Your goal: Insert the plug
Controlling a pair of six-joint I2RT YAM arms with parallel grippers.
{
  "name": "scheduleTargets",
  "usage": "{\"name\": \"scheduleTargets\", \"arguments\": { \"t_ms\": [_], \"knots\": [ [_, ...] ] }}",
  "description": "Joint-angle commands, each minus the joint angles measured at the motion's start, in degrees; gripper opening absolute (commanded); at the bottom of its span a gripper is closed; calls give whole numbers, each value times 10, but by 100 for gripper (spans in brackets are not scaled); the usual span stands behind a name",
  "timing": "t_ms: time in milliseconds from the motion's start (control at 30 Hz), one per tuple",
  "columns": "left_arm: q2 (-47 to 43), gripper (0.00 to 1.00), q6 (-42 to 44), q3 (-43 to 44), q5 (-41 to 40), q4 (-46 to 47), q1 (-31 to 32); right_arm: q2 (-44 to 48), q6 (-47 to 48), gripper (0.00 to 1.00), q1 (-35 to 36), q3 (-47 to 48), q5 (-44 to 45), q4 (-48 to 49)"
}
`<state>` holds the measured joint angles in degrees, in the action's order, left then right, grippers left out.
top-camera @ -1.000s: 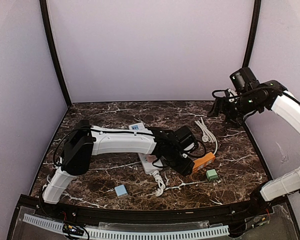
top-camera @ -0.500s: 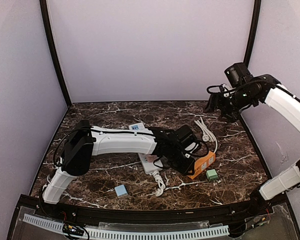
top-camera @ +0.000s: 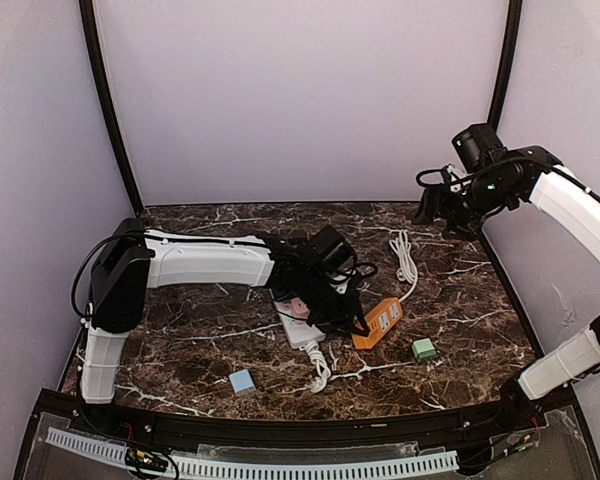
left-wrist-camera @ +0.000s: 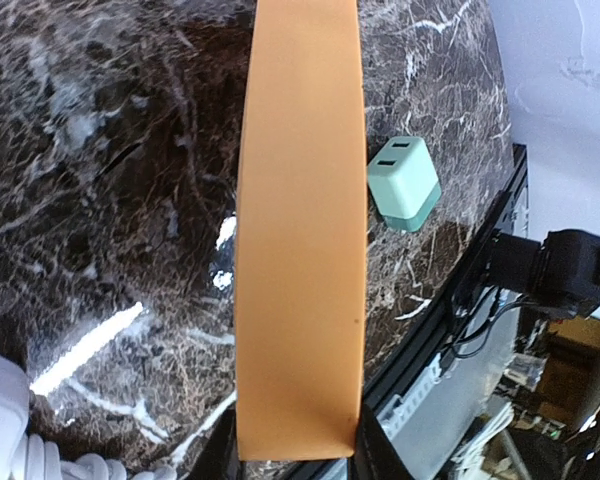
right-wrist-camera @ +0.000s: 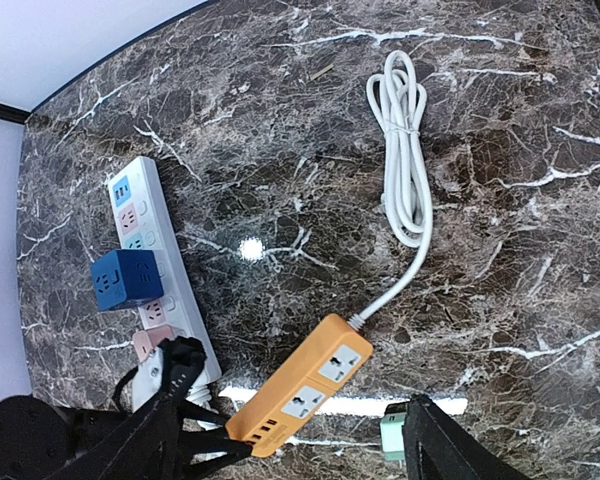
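My left gripper (top-camera: pixel 350 325) is shut on the near end of the orange power strip (top-camera: pixel 378 322), which is held up off the marble table. In the left wrist view the strip (left-wrist-camera: pixel 300 230) runs up from between my fingers (left-wrist-camera: pixel 375 452). A green plug (top-camera: pixel 424 349) lies just right of the strip; it also shows in the left wrist view (left-wrist-camera: pixel 404 183) and the right wrist view (right-wrist-camera: pixel 392 430). My right gripper (top-camera: pixel 435 208) is open and empty, high above the back right. It looks down on the orange strip (right-wrist-camera: pixel 300 397) and its white cord coil (right-wrist-camera: pixel 405 160).
A white power strip (top-camera: pixel 298 325) with a blue cube adapter (right-wrist-camera: pixel 127 279) plugged in lies left of the orange one. A light blue plug (top-camera: pixel 242 381) sits near the front edge. The table's front rail (top-camera: pixel 280 425) is in front of the left gripper.
My left arm has swung left and carried the orange strip left and turned it, away from the green plug. My right gripper shifted only a little.
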<state>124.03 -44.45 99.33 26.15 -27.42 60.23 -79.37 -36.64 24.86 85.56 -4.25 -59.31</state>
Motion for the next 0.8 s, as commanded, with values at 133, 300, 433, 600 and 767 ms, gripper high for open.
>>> {"name": "scheduleTargets", "arguments": {
  "t_ms": [133, 300, 433, 600, 767],
  "knots": [
    [-55, 4, -175, -50, 89, 107, -18, 20, 21, 77, -8, -34, -3, 4],
    [-55, 4, -294, -88, 122, 234, -26, 21, 27, 77, -10, -64, -20, 25],
    [-60, 4, -377, -96, 100, 259, -26, 12, 31, 77, -12, -84, -22, 42],
    [-64, 5, -427, -109, 61, 210, -21, -2, 41, 76, -15, -108, -50, 72],
    [-63, 10, -451, -119, 52, 162, -20, -5, 58, 75, -15, -127, -79, 93]
  ]
}}
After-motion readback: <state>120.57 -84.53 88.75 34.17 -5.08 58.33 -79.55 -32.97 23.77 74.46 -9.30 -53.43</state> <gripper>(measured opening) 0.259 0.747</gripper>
